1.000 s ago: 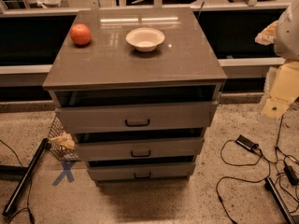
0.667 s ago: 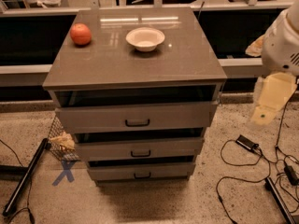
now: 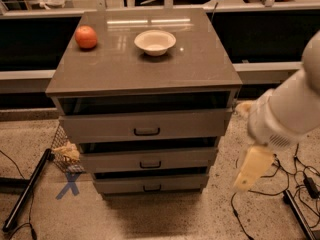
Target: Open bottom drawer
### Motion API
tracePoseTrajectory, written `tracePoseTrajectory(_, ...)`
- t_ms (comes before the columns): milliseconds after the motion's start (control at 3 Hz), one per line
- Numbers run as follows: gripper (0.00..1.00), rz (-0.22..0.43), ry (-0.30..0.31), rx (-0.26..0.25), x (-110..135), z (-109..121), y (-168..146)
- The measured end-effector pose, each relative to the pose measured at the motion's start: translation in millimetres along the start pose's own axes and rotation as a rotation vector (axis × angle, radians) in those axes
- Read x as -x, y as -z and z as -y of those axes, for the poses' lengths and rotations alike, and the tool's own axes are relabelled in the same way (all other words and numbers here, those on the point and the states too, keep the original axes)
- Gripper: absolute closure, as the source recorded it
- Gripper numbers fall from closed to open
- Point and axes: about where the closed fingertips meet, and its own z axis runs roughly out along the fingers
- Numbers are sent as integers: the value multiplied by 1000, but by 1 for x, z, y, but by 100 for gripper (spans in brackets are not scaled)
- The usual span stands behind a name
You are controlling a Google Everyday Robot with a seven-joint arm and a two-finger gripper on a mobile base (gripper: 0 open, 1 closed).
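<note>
Pincer (image 3: 250, 170) low to the right of the cabinet (image 3: 220, 71), apart from it, level with the lower drawers, spread fully open, bottom drawer (image 3: 120, 185) lowest of three, small black handle (image 3: 151, 187) centred, orange (image 3: 86, 37) and white bowl (image 3: 155, 41) on top.

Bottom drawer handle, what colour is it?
Black handle, camera view; gripper hangs right of the bottom drawer.

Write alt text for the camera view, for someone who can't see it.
A robot arm's gripper hangs right of a three-drawer cabinet, beside its lower drawers, not touching the bottom drawer. An orange fruit and a white bowl sit on top.
</note>
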Motion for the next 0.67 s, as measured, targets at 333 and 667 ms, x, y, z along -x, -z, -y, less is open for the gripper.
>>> tracePoseTrajectory(333,0,25,-5,3,-15,-17,-31)
tracePoseTrajectory(667,0,-74,-7,22,-15,-9,-47)
